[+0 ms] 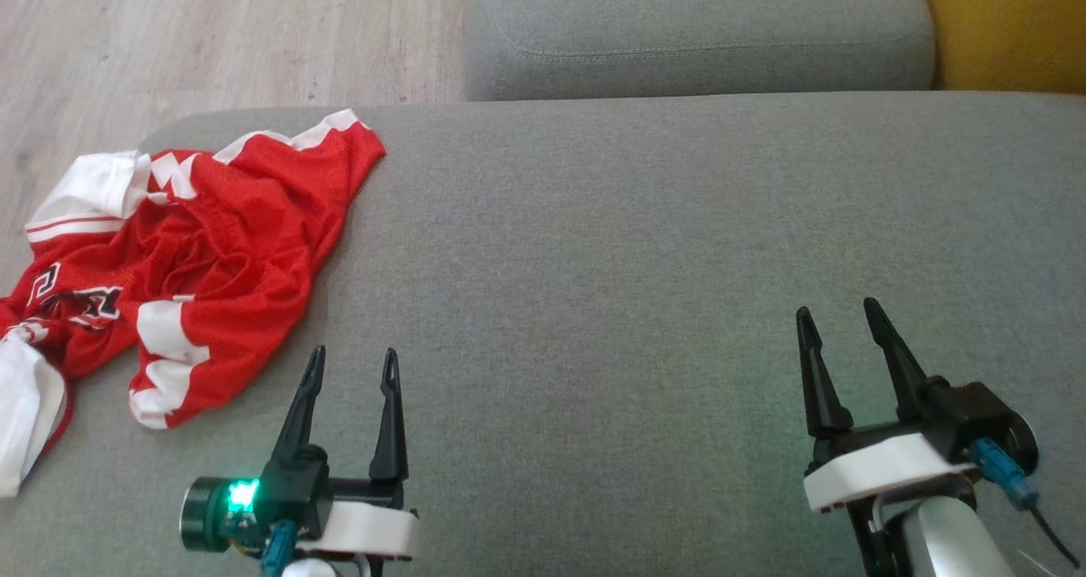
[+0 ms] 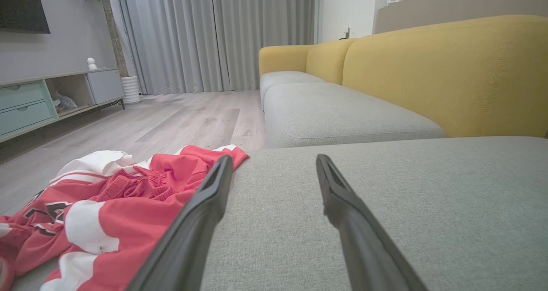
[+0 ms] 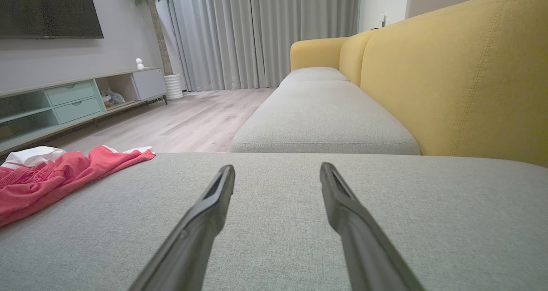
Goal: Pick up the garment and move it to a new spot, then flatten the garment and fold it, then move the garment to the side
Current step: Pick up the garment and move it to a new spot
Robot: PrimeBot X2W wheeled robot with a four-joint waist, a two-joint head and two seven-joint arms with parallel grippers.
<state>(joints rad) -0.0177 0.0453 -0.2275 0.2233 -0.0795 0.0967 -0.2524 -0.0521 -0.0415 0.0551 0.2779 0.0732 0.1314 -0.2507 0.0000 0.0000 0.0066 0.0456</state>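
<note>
Fingers (image 1: 299,416) spread, empty; the garment (image 1: 212,246) lies just left of my left gripper (image 1: 354,352), well apart from my right gripper (image 1: 836,305).

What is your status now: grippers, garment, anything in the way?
Both empty: left gripper open, right gripper open. Red and white mesh garment crumpled at left edge of grey sofa cushion, untouched. Nothing between it and left gripper.

even soft daylight | faint shadows | wrist-view edges curved, foreground blurred
</note>
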